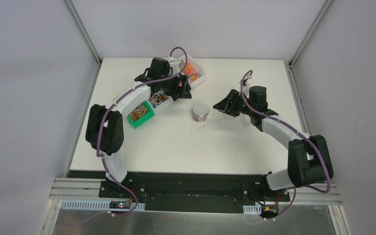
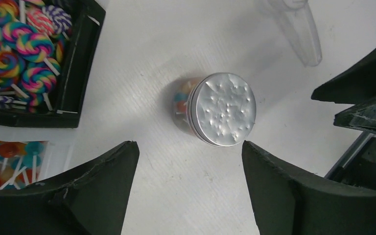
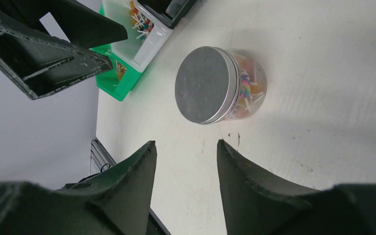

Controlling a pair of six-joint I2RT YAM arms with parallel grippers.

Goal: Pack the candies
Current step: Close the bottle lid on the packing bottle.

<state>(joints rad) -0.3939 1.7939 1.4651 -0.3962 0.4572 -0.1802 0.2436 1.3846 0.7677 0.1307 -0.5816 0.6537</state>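
Between your two arms, near the middle of the counter [image 1: 176, 142], the clear round jar [image 1: 200, 112] stands upright with its silver lid [image 2: 221, 108] on. Through its clear wall you can see some of the candies [image 3: 247, 88], a bright mix of colours with thin white sticks among them.

Your left arm [image 1: 127, 98] reaches over the bins on the far left side. Its jaws are spread wide and hold nothing. From the left wrist camera the jar sits between and beyond the two tips, touching neither.

Your right arm [image 1: 279, 127] comes in from the other side. Its jaws are also parted, with a narrower gap, and are empty. The jar lies just ahead of them, apart from both tips.

More candies lie in the bins. A black bin [image 2: 85, 58] at the left of the left wrist view is full of rainbow swirl lollipops. A white bin [image 1: 199, 77] at the far side of the counter holds orange and pink ones. A green bin [image 1: 141, 117] sits nearest the left arm's elbow; it holds orange lollipops.
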